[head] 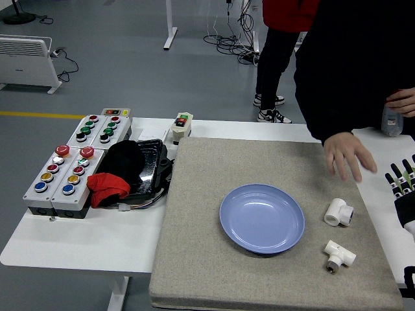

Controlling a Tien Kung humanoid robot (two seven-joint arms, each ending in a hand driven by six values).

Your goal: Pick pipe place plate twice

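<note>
A blue plate (pixel 262 218) lies empty on a grey mat (pixel 201 259) covering the white worktop (pixel 78 243). Two white pipe tees sit right of it, apart from the plate: the upper pipe tee (pixel 338 212) and the lower pipe tee (pixel 339 254) nearer the mat's front. The right robot hand (pixel 401 176) is cut off by the picture's edge, fingers spread, holding nothing. A person's hand (pixel 348 154) hovers open over the mat's far right corner; their other hand grips something hard to make out.
</note>
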